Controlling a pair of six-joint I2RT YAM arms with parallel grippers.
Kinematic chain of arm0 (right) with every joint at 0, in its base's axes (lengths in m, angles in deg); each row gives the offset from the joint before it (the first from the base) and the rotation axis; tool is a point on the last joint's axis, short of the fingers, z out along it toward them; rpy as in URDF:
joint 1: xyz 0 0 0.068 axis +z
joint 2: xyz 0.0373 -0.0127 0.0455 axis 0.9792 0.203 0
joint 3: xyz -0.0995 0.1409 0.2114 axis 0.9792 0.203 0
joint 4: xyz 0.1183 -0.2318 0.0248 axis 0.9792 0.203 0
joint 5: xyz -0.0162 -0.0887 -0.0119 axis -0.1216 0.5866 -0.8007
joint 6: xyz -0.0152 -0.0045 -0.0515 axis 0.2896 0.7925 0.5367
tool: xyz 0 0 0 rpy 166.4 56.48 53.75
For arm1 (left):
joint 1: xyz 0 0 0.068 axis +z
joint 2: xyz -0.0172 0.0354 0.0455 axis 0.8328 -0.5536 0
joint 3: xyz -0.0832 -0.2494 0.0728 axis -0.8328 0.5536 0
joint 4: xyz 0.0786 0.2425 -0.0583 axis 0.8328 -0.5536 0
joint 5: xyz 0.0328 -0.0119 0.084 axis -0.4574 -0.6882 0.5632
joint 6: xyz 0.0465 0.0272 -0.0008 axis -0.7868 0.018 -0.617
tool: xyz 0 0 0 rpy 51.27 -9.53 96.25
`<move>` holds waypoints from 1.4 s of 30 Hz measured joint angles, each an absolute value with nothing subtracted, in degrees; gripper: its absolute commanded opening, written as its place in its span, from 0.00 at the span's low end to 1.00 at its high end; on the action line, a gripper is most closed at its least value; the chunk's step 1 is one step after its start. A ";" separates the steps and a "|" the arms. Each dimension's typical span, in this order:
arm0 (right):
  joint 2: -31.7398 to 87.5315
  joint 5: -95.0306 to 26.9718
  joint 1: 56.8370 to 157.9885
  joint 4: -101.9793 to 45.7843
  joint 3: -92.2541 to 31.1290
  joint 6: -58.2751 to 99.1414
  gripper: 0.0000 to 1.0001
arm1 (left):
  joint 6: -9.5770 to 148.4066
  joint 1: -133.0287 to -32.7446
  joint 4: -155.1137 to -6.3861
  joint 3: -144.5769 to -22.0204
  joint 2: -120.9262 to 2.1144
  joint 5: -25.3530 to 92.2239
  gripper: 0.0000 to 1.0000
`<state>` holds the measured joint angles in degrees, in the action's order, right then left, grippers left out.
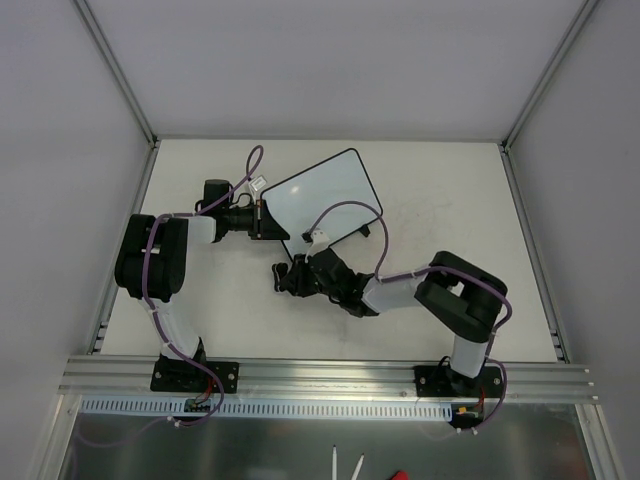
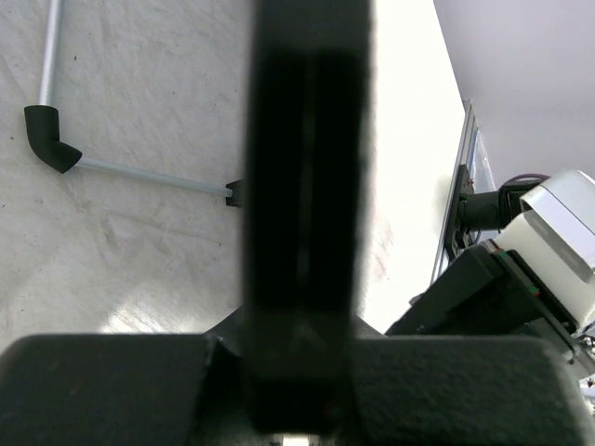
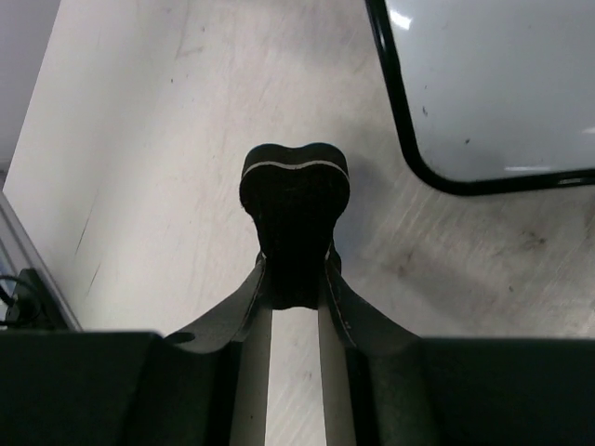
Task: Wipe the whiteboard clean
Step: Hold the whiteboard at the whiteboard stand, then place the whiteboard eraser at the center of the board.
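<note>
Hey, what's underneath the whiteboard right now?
The left wrist camera shows table beneath the whiteboard, plus a thin metal leg ending in a black foot. From above, the board hides everything else under it.

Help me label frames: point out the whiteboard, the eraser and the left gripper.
whiteboard [image 1: 318,195], top view, its white face.
eraser [image 3: 295,186], right wrist view, its wide head.
left gripper [image 1: 262,218], top view, between its fingertips.

Scuffed off-white tbl [image 1: 450,200]; whiteboard [image 1: 318,190] on it, centre-back.
</note>
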<state>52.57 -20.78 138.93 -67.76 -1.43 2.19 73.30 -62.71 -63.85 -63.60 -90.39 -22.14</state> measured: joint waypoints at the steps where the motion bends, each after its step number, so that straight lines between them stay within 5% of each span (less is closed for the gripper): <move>1: 51.74 -21.61 138.97 -66.84 -1.06 2.12 0.02 | 73.30 -62.71 -63.85 -63.60 -90.39 -22.14 0.00; 16: 23.39 -17.53 137.68 -25.84 -4.82 13.90 0.05 | 73.30 -62.71 -63.87 -63.60 -90.39 -22.14 0.00; 27: 20.83 -17.98 130.97 -9.54 5.08 16.70 0.45 | 73.28 -62.71 -63.85 -63.60 -90.39 -22.11 0.10; 32: 20.86 -18.16 130.67 -8.25 5.89 17.88 0.73 | 73.34 -62.71 -63.89 -63.60 -90.39 -21.66 0.16; 42: 21.40 -18.03 129.92 -8.27 5.89 18.56 0.79 | 73.36 -62.71 -63.87 -62.85 -90.37 -20.80 0.26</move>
<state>21.40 -18.03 129.92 -8.27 5.89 18.56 73.36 -62.71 -63.87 -62.85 -90.37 -20.80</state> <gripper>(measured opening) 0.775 0.241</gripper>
